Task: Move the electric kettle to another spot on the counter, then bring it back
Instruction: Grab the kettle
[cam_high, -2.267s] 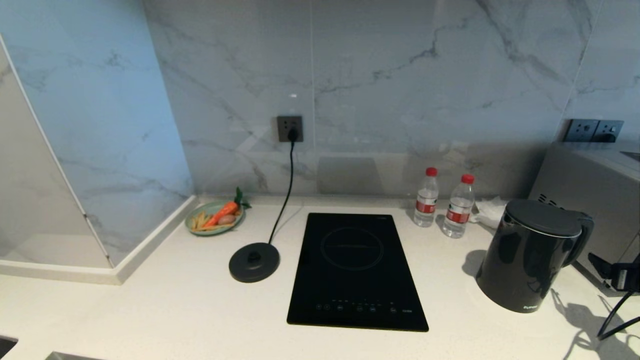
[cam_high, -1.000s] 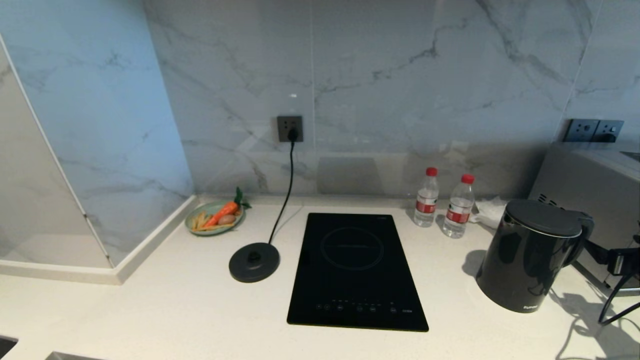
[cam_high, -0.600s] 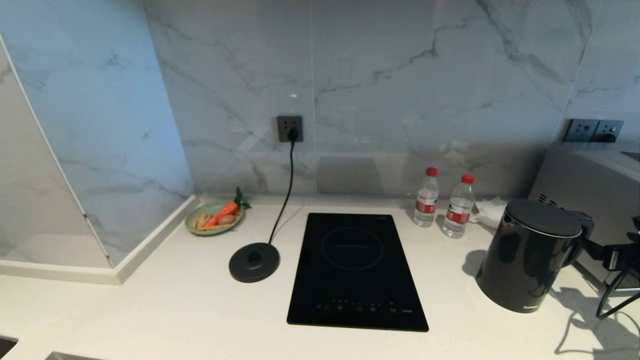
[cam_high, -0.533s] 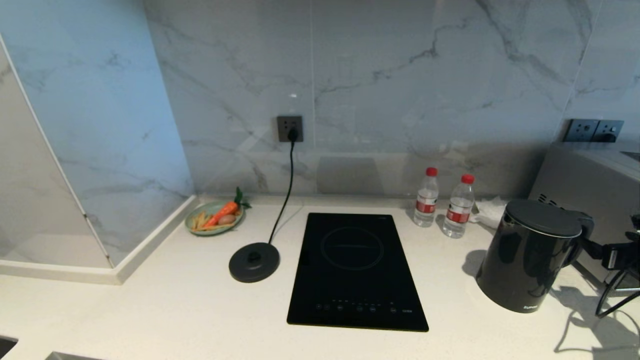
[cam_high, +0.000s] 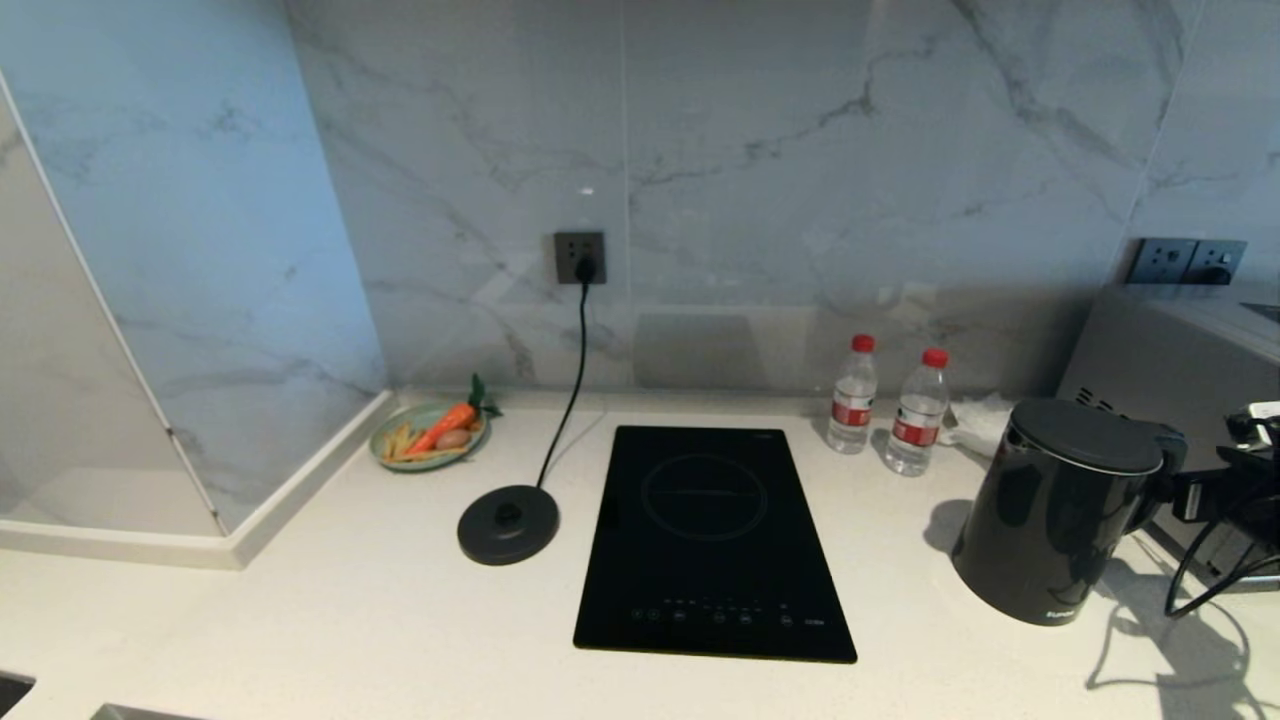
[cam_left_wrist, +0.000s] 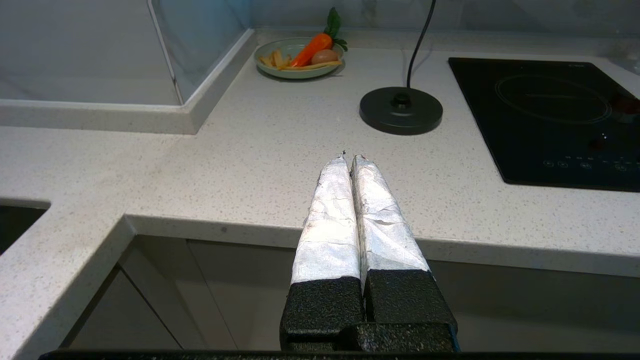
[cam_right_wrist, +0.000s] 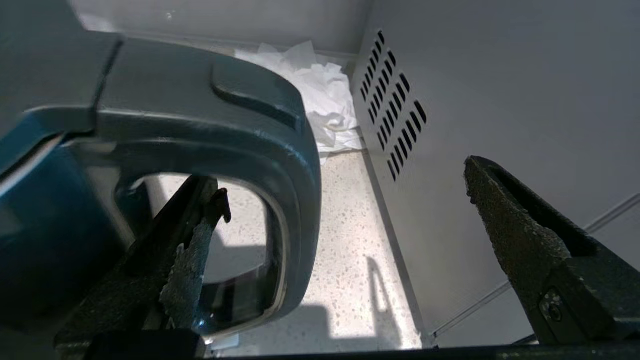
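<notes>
The glossy black electric kettle (cam_high: 1060, 510) stands upright at the right of the white speckled counter (cam_high: 350, 620), off its base. My right gripper (cam_high: 1175, 495) is at the loop handle (cam_right_wrist: 280, 130) and is open. One finger (cam_right_wrist: 190, 260) reaches through the loop, the other finger (cam_right_wrist: 505, 220) stays outside, so the handle's grip lies between them without being clamped. My left gripper (cam_left_wrist: 351, 157) is shut on nothing and hovers over the counter's front edge (cam_left_wrist: 250, 225), out of the head view.
A grey appliance (cam_high: 1190, 370) with vent slots (cam_right_wrist: 395, 100) stands close behind the kettle's handle. Crumpled tissue (cam_high: 975, 420), two water bottles (cam_high: 853, 395), the black cooktop (cam_high: 710, 540), the corded base disc (cam_high: 508, 523) and a green plate (cam_high: 380, 445) of toy food share the counter.
My right gripper has moved left from beside the kettle up to its handle. The kettle has stayed in place, and the left arm has not moved.
</notes>
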